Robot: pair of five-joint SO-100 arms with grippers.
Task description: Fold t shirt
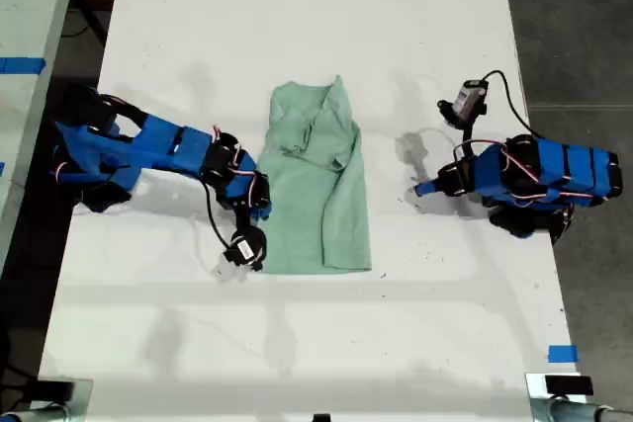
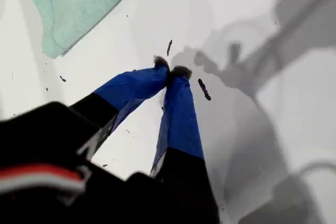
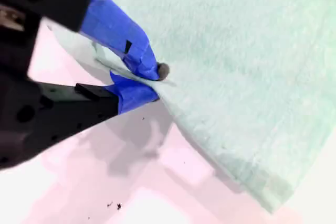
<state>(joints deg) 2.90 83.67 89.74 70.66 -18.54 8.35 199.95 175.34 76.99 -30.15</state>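
Fabric is clamped between the jaws of my second end effector [image 1: 263,212] [image 3: 153,80], which belongs to the arm on the exterior view's left. The blue fingertips [image 3: 137,56] close on the edge of the t shirt [image 1: 321,195] [image 3: 236,77], one above the cloth and one below, and the edge rises slightly off the white surface [image 1: 297,7] at the pinch. From this end effector the garment spreads away towards the middle of the surface as a long, wrinkled, pale mint-green strip. The end farther from the pinch is bunched and folded over; the nearer end lies flatter with a squarer hem.

Beyond the garment, on the exterior view's right, my first end effector [image 1: 420,188] [image 2: 170,71] points towards the t shirt [image 2: 79,3] but stands apart from it, with bare surface between. Its two blue fingertips [image 2: 181,70] meet at their dark ends with nothing held between them, low over the surface above its own shadow.
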